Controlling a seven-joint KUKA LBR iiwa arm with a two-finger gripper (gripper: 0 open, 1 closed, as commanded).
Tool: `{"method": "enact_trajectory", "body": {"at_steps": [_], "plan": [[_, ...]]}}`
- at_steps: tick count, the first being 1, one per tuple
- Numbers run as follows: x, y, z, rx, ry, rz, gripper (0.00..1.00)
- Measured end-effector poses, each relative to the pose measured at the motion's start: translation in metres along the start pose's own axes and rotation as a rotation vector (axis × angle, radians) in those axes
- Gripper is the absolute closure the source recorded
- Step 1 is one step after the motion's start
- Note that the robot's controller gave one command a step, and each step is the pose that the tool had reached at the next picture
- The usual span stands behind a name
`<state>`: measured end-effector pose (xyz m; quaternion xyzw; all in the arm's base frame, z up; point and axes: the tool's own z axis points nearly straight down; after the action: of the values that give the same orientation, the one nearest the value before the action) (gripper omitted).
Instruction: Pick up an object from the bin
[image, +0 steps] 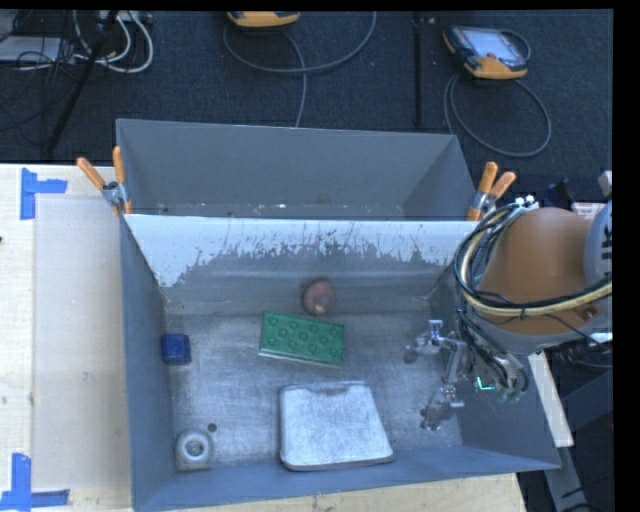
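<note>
My gripper (428, 378) hangs at the right side of the bin, just inside its right wall, with its two fingers spread apart and nothing between them. One fingertip (414, 352) points left at mid height, the other (432, 416) lies nearer the front. A flat pale grey pad with rounded corners (332, 427) lies on the floor to the gripper's left, near the front. Further left and back sits a green studded building plate (302, 338). Behind that plate rests a small reddish-brown ball (319, 295).
A small blue cylinder (176, 348) stands by the left wall. A grey tape roll (194, 447) lies in the front left corner. The arm with its brown cover and looped cables hangs over the bin's right rim.
</note>
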<state>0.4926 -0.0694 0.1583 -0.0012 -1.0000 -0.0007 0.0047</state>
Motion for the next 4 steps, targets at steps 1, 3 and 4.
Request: {"method": "enact_trajectory", "body": {"at_steps": [1, 3, 4], "plan": [[-0.049, 0.049, 0.088, 0.002, -0.011, 0.112, 0.00], [-0.121, 0.146, 0.083, 0.001, -0.019, 0.228, 0.00], [-0.122, 0.147, 0.082, 0.000, -0.021, 0.224, 1.00]]}}
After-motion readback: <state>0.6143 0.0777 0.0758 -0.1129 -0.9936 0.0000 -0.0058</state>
